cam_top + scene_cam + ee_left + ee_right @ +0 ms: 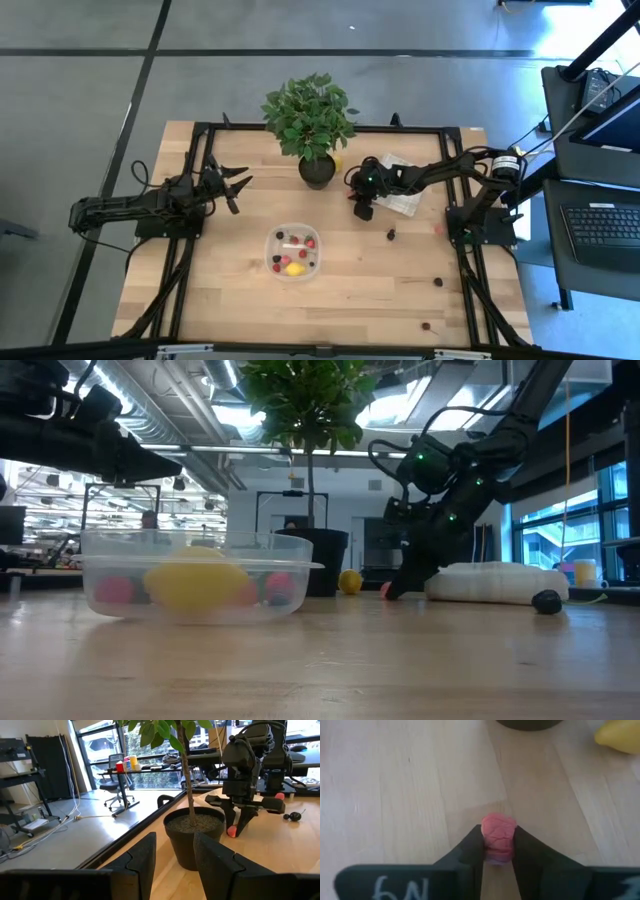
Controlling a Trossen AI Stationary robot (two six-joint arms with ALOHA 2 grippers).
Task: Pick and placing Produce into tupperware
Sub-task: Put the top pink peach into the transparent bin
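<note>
**Pink Berry Caught Between Closed Fingers**

While the left arm waits at the counter's left side, its left pincer [232, 186] spread apart and holding nothing, the right pincer [498, 851] is closed narrowly on a pink berry [498, 840], one dark finger pressed against each side. That pincer points down at the wooden counter [220, 290] just right of the potted plant [311, 125] and beside the white cloth [405, 200], its tips at or very near the surface. A small yellow fruit [621, 735] lies close by, next to the pot.

Toward the counter's front middle sits the clear tupperware [297, 252], already holding red and pink berries and a yellow piece [294, 268]. Three dark berries lie loose to the right: one [391, 235] near the cloth, another [438, 282] farther forward, a third [426, 325] close to the front edge.
</note>
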